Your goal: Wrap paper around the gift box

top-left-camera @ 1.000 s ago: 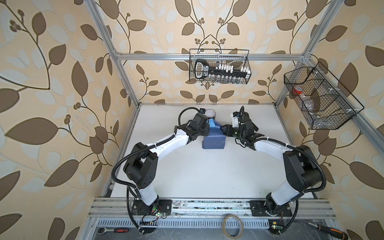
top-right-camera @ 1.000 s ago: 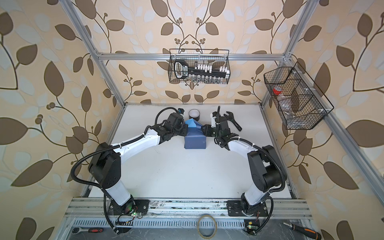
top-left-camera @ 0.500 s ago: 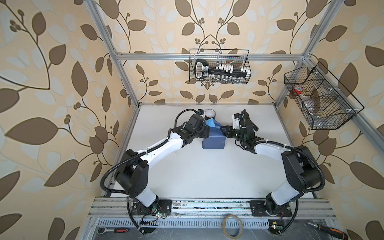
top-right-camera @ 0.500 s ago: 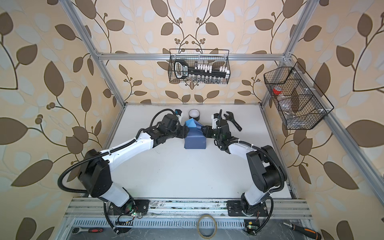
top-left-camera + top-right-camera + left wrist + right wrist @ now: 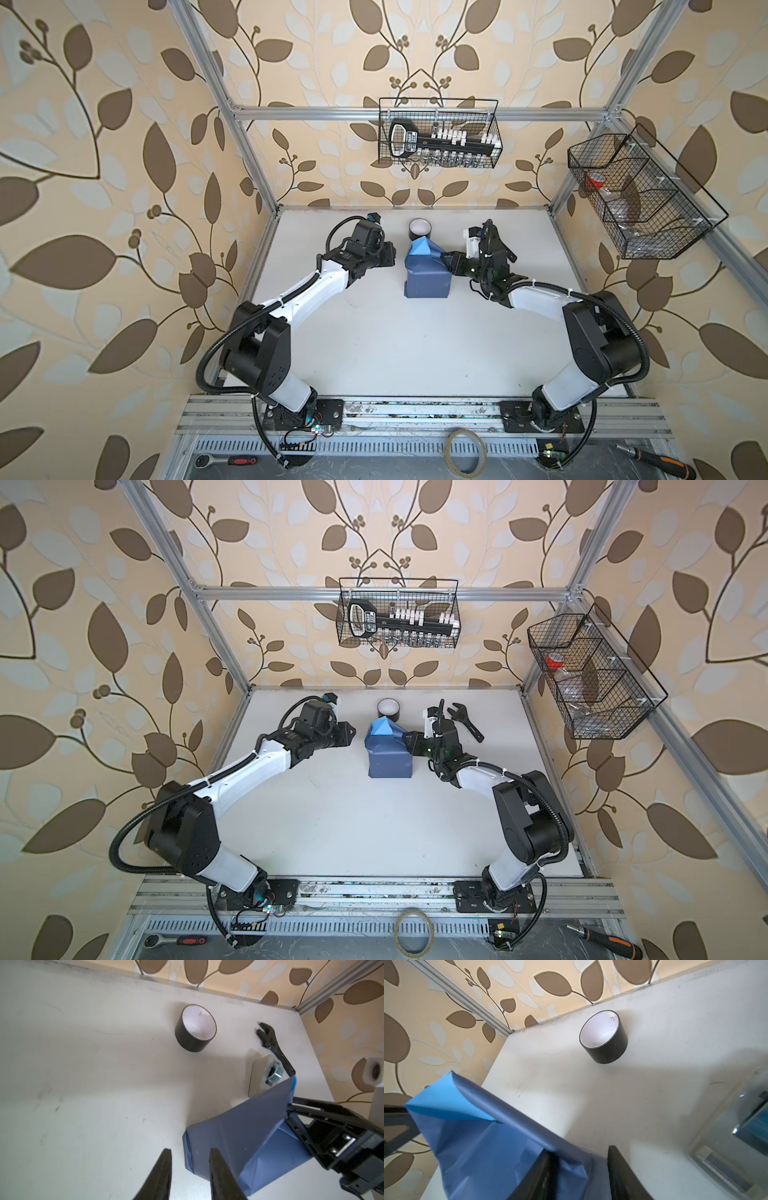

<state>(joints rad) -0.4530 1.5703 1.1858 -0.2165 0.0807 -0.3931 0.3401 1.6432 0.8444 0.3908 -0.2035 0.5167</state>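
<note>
– Paper, where is it?
– Folded into a slate-blue bundle on the white table, towards the back, between the two arms. A light blue corner stands up at its far end, just in front of the black tape roll.
– And the gift box?
– Hidden under the wrapping; I can't see it.
– Left gripper?
– Jaws apart, nothing between them, near the bundle's left side but clear of it.
– Right gripper?
– At the bundle's right side, jaws apart, with a fold of the paper between them. Whether the box edge is in there too, I can't tell.
– Anything else nearby?
– A black wrench and a clear plastic case lie beyond the right gripper.
</note>
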